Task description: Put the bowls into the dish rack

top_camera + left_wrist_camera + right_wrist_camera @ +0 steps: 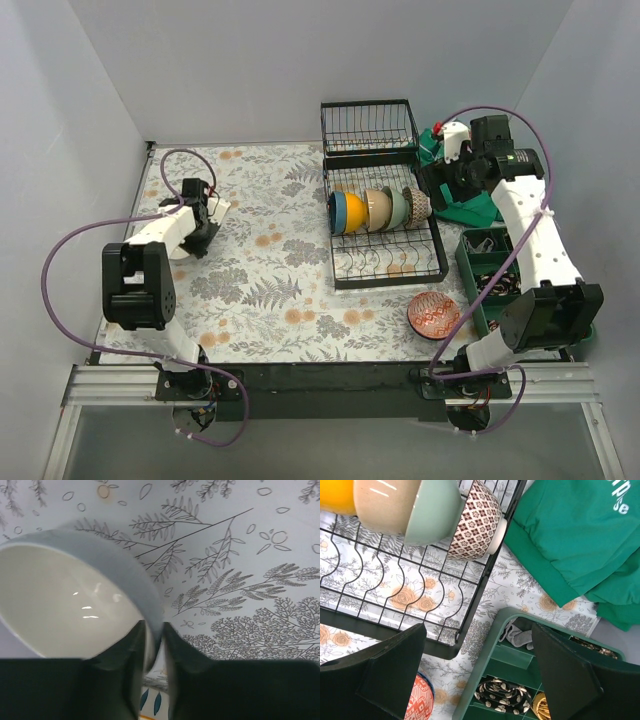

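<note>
Over at the left pincer [154,630], the fingers [120,680] are a dark blur right against the lens. They cover the near side of the white bowl [60,600] whose rim they pinch, and its left side runs off the picture. Just under the tips a scrap of blue and orange [150,700] peeks through, too little to name. Now the right pincer [477,630], spread wide: the red patterned bowl [420,700] sits mostly behind one finger. The orange bowl [335,492] far ahead is clipped at the corner, and the green cloth [570,535] runs out of view beyond the other finger. The bits in the green tray [512,656] are clear enough to make out.
</note>
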